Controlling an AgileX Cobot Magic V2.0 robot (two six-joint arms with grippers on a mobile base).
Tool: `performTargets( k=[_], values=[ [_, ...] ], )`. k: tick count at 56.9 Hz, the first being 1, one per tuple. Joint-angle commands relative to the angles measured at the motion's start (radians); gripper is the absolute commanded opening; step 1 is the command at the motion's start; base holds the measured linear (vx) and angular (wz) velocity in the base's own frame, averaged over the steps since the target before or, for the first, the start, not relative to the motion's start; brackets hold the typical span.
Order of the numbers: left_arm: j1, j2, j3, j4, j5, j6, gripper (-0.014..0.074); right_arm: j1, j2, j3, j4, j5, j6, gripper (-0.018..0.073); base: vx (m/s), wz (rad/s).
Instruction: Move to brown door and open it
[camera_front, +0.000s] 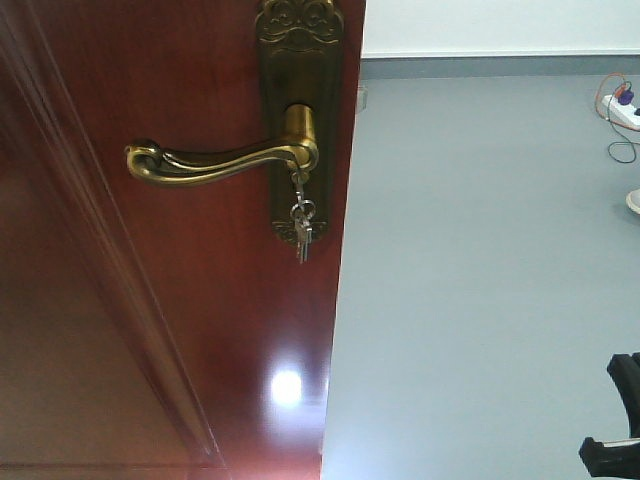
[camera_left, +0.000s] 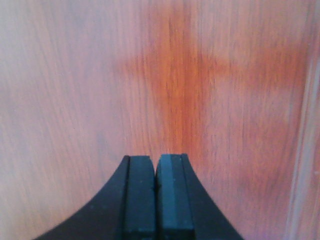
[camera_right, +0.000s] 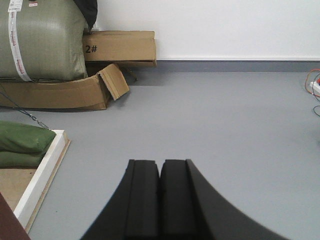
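Observation:
The brown door (camera_front: 150, 300) fills the left half of the front view, its edge running down the middle. A brass lever handle (camera_front: 215, 163) sits on a brass plate (camera_front: 295, 110), with a bunch of keys (camera_front: 301, 222) hanging from the lock below it. My left gripper (camera_left: 156, 162) is shut and empty, very close to the door's wood panel (camera_left: 150, 75). My right gripper (camera_right: 160, 167) is shut and empty, facing the grey floor (camera_right: 225, 125) past the door. A black part of the right arm (camera_front: 615, 420) shows at the front view's lower right.
Grey floor (camera_front: 480, 280) and a white wall (camera_front: 500, 25) lie beyond the door's edge. A power strip with cables (camera_front: 622, 110) lies at the far right. Cardboard boxes (camera_right: 117, 47), a green sack (camera_right: 42, 40) and a white-edged board (camera_right: 42, 172) stand at the left in the right wrist view.

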Motion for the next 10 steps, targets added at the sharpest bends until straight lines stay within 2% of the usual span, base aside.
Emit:
performTargets(
  k=[1, 10],
  values=[
    [0.001, -0.015, -0.017, -0.009, -0.077, -0.010, -0.0006, 0.001, -0.006, 0.004, -0.003, -0.080, -0.008, 0.0000, 0.00, 0.00],
    [0.001, -0.014, -0.017, -0.010, -0.077, -0.010, -0.0006, 0.001, -0.006, 0.004, -0.003, -0.080, -0.008, 0.0000, 0.00, 0.00]
  ],
)
